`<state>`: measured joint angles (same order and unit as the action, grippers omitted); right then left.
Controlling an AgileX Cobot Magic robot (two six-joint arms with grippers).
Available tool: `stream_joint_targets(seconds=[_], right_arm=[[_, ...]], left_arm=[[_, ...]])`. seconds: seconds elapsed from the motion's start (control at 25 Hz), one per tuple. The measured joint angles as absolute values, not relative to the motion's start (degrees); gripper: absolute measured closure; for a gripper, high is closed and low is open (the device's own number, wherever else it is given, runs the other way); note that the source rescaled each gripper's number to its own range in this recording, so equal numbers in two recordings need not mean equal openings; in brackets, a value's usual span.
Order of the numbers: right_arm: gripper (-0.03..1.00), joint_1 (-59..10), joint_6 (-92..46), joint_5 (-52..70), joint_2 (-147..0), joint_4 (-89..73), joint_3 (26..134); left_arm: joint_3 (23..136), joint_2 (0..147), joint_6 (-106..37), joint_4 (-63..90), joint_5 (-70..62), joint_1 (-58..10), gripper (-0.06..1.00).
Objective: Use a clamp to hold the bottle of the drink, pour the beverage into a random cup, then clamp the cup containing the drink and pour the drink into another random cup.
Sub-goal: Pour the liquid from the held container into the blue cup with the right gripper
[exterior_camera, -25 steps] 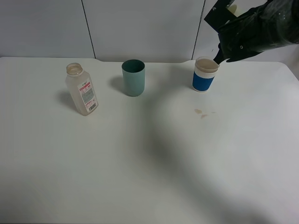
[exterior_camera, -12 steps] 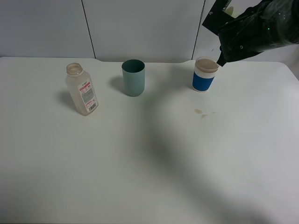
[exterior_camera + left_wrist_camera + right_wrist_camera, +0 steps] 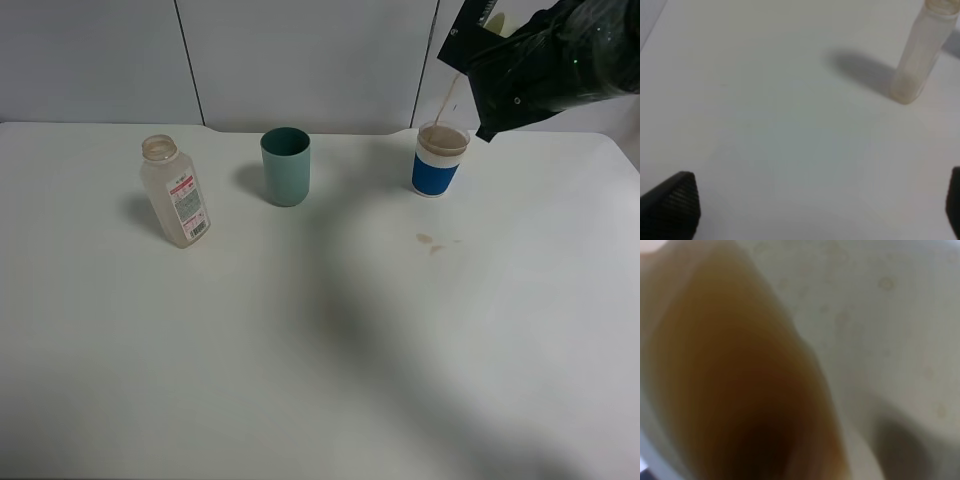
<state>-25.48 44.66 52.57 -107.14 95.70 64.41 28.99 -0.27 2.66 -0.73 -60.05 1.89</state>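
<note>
Exterior high shows my right clamp (image 3: 500, 50) raised at the far right corner, closed on the pale yellow-green cup (image 3: 497, 20), of which only a sliver shows above the black housing. A thin brown stream of the beverage (image 3: 450, 98) falls from it into the blue-banded cup (image 3: 437, 160) just below and beside the clamp, so I judge this to be the second pour, only just begun. Next I need to hold the tilt until the stream stops, then right the cup without swinging the drip past the rim; brown spots (image 3: 432, 241) already mark the table (image 3: 320, 350) nearer me. Right wrist alone shows the tea lying along the tilted cup's inner wall (image 3: 880, 315). Left wrist shows my left gripper (image 3: 810, 210) spread wide and empty, with the bottle (image 3: 920, 55) standing ahead of it, apparently drained.
</note>
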Motion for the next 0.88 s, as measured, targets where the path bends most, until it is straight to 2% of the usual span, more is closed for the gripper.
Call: stream_joint_targets(seconds=[0.88], right_arm=[[0.94, -25.5, 39.9, 54.8, -107.1, 95.7, 64.4]], left_arm=[[29.0, -0.3, 2.7, -0.7, -60.1, 1.9, -0.06]])
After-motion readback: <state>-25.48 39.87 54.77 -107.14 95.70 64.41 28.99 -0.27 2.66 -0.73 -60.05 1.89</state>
